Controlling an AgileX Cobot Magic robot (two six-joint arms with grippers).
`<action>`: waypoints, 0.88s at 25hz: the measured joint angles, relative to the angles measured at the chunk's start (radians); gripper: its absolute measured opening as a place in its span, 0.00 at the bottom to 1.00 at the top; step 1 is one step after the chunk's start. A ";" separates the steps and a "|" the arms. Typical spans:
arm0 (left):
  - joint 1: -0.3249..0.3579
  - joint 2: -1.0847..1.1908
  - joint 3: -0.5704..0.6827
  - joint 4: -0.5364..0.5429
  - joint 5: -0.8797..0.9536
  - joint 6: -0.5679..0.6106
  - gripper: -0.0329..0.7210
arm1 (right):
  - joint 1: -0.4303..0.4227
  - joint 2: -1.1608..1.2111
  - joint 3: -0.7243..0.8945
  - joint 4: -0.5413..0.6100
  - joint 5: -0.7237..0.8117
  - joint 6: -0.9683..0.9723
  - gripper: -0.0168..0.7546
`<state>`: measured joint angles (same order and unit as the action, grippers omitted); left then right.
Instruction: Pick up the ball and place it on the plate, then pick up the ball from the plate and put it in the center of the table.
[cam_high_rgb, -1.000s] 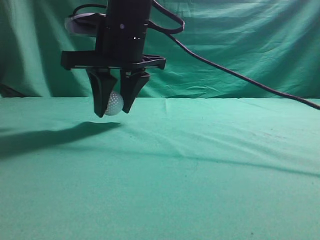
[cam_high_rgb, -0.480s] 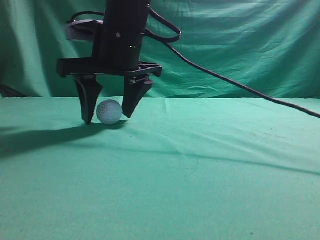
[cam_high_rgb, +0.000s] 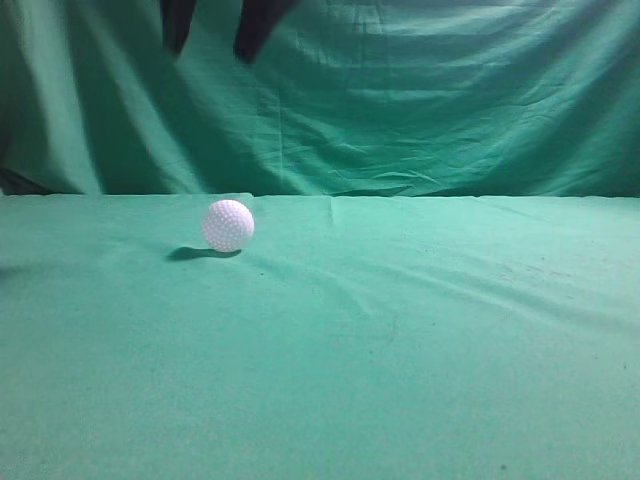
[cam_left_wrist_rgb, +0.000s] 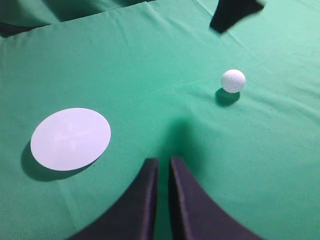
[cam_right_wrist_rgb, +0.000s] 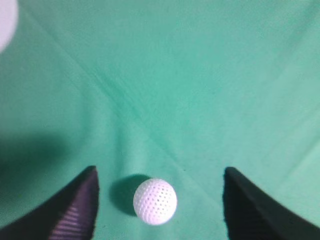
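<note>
White ball (cam_high_rgb: 228, 225) lies free on desk (cam_high_rgb: 420, 330), plate (cam_left_wrist_rgb: 70, 138) empty, right hand (cam_right_wrist_rgb: 160, 200) apart above it, left hand (cam_left_wrist_rgb: 161, 200) together; task not finished.

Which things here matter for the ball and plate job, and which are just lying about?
Part of the job: ball, resting alone on the table; plate, bare; right gripper, open above the ball; left gripper, shut and holding nothing.

Just there: green tablecloth; green backdrop.

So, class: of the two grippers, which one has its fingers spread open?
The right gripper: its fingers stand wide apart above the ball, while the left gripper is shut.
</note>
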<state>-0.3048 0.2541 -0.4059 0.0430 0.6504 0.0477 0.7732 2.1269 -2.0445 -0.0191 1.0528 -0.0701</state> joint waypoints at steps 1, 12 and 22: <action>0.000 0.000 0.000 0.000 0.000 0.000 0.11 | 0.000 -0.024 -0.015 -0.002 0.022 0.009 0.57; 0.000 0.000 0.000 0.000 0.000 0.000 0.11 | 0.000 -0.287 -0.036 -0.059 0.201 0.052 0.02; 0.000 0.000 0.000 -0.029 0.000 0.000 0.11 | 0.000 -0.469 -0.036 -0.107 0.218 0.060 0.02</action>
<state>-0.3048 0.2541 -0.4059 0.0144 0.6504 0.0477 0.7732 1.6577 -2.0802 -0.1263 1.2705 -0.0102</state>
